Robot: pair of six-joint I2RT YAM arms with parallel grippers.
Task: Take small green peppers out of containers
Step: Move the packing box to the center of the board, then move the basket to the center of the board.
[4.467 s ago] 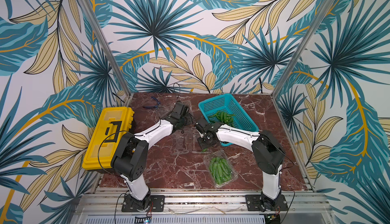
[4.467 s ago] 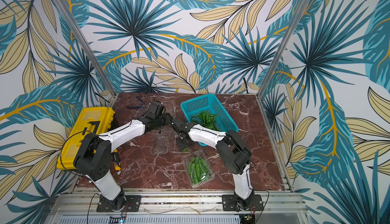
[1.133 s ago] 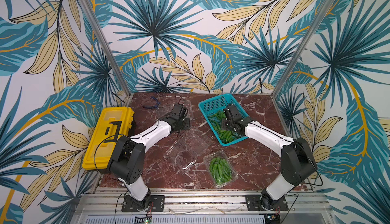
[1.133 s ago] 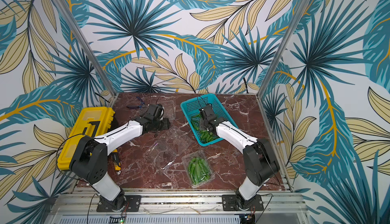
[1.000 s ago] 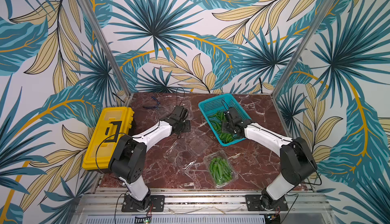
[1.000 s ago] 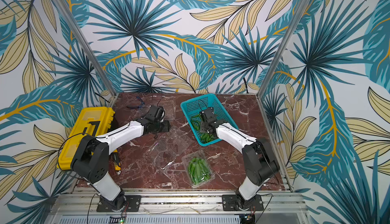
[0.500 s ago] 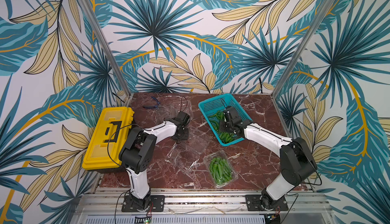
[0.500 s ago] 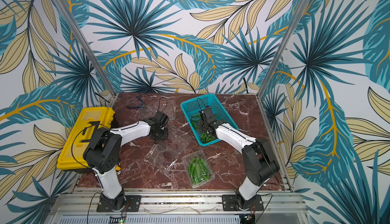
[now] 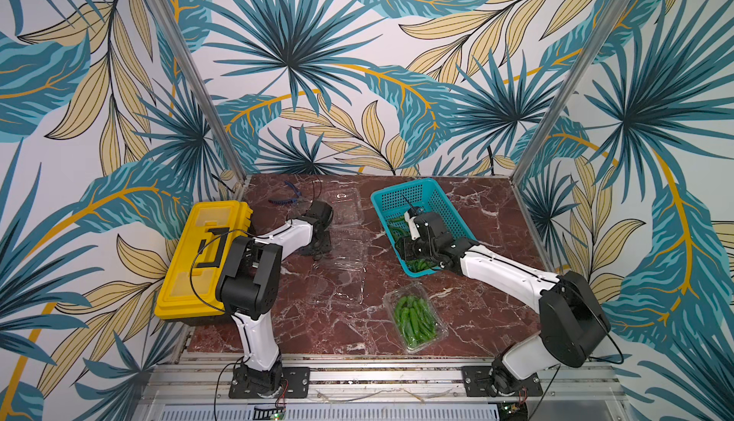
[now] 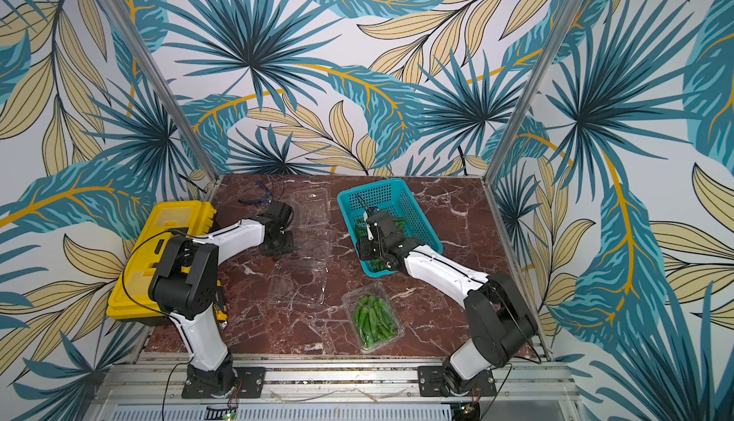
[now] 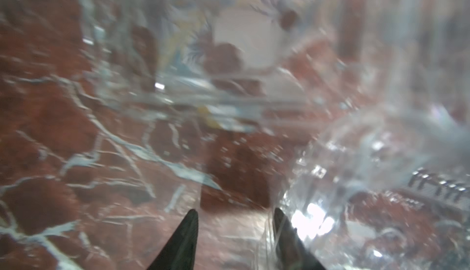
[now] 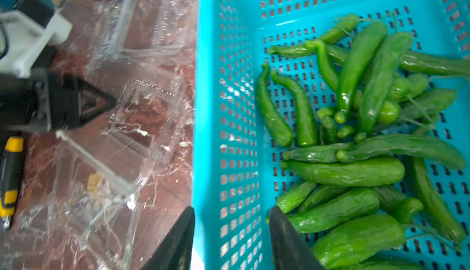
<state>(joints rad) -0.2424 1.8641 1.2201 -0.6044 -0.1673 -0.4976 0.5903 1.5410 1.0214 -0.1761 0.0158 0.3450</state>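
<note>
The right arm's black fingers (image 12: 287, 243) stood released, apart and clamped on nothing. In the right wrist view the perforated side wall of the teal plastic basket (image 12: 229, 128) ran up between them, so that one finger appeared to hang inside the basket and one outside it. Just beyond the inner fingertip lay a heap of slim, glossy small green peppers (image 12: 351, 172) on the basket floor, the nearest just beside that finger and none within the gap

The left arm's black fingers (image 11: 183, 243) were likewise parted, low over the red-brown marble desk (image 11: 76, 128), with bare stone showing between them. The crinkled wall of a clear thin-plastic clamshell container (image 11: 368, 179) lay against one fingertip; the blur did not show whether it touched

In both top views the open clear boxes (image 9: 341, 264) lay mid-desk between the two arms. A closed clear clamshell (image 10: 371, 318) packed with more peppers sat near the front edge, well apart from both pairs of fingers. A yellow plastic toolbox (image 9: 202, 256) stood at the desk's left side
</note>
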